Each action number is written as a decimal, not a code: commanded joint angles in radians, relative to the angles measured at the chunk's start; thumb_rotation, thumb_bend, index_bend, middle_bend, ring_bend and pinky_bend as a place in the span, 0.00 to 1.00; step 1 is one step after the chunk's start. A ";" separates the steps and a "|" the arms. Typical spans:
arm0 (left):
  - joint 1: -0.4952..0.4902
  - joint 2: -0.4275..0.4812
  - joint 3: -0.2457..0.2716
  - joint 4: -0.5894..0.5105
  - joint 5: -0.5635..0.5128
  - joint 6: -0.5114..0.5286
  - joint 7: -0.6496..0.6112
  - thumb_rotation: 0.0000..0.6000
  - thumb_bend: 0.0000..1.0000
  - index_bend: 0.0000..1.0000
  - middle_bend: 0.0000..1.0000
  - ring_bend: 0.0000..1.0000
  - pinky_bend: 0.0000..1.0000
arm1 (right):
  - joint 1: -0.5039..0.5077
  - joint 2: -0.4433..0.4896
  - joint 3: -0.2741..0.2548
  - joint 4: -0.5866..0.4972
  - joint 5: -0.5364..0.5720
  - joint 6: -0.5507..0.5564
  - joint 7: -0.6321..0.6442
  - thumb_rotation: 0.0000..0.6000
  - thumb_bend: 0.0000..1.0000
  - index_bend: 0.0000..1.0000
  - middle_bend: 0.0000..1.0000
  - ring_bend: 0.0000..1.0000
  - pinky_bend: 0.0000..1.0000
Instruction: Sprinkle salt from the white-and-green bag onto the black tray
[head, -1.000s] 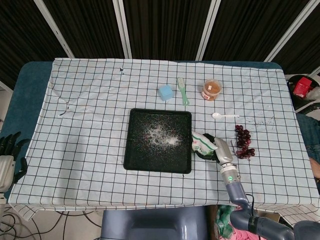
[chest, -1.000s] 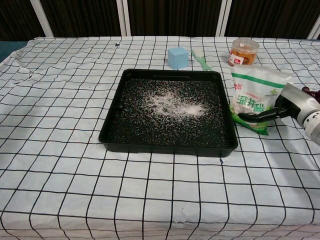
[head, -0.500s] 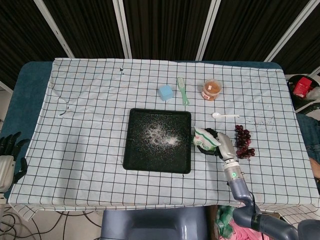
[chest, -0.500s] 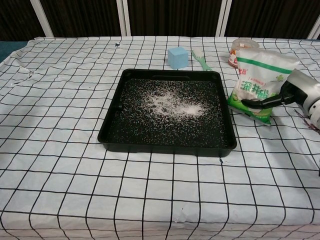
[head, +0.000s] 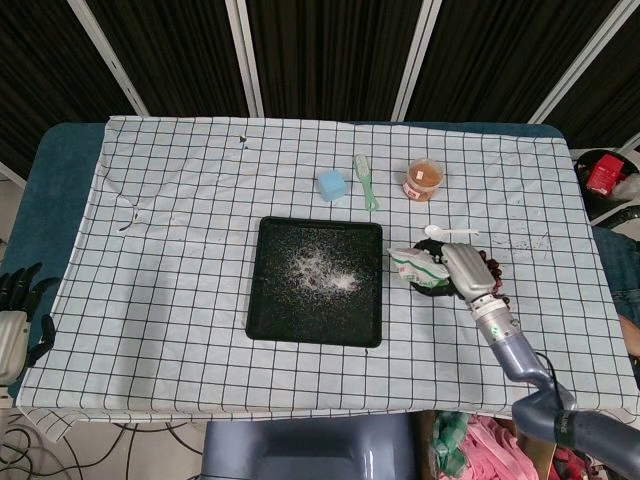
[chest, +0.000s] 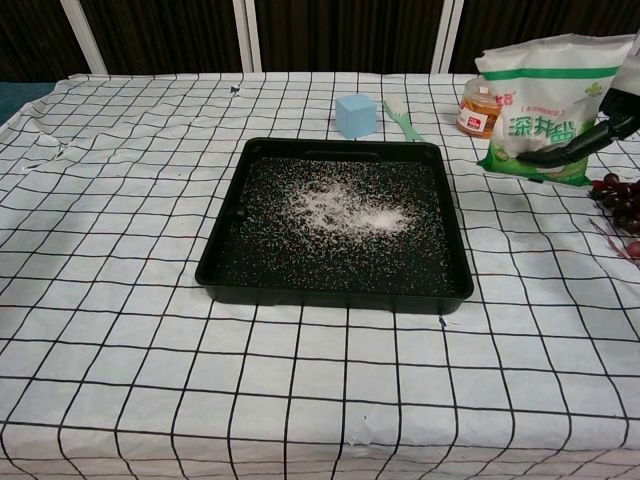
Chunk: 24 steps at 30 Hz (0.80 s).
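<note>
The right hand (head: 466, 271) grips the white-and-green salt bag (chest: 543, 106), holding it upright to the right of the black tray (chest: 222, 245) and near the orange-lidded jar (chest: 479, 107). The tray, at the middle of the checked tablecloth (head: 180, 250), carries a white scatter of salt (chest: 340, 208) across its floor. The left hand (head: 14, 310) rests off the table's left edge, holding nothing, its dark fingers spread; a blue cube (head: 332, 185), green brush (head: 365, 180), white spoon (head: 448, 232) and dark grapes (chest: 620, 198) lie around the tray.

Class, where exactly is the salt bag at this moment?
The salt bag is held by the right hand, just right of the black tray. In the head view it sits between tray and grapes, below the spoon.
</note>
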 joint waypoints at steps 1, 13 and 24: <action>0.001 -0.002 0.000 0.003 0.005 0.004 -0.005 1.00 0.66 0.20 0.04 0.00 0.00 | 0.110 0.199 -0.023 -0.175 -0.001 -0.233 -0.106 1.00 0.36 0.54 0.44 0.53 0.54; 0.007 -0.019 -0.011 0.018 0.018 0.040 -0.023 1.00 0.66 0.20 0.04 0.00 0.00 | 0.293 0.347 0.005 -0.327 0.246 -0.525 -0.248 1.00 0.38 0.55 0.45 0.54 0.54; 0.006 -0.017 -0.012 0.016 0.008 0.030 -0.022 1.00 0.66 0.20 0.04 0.00 0.00 | 0.501 0.363 -0.103 -0.306 0.476 -0.601 -0.495 1.00 0.39 0.55 0.46 0.55 0.55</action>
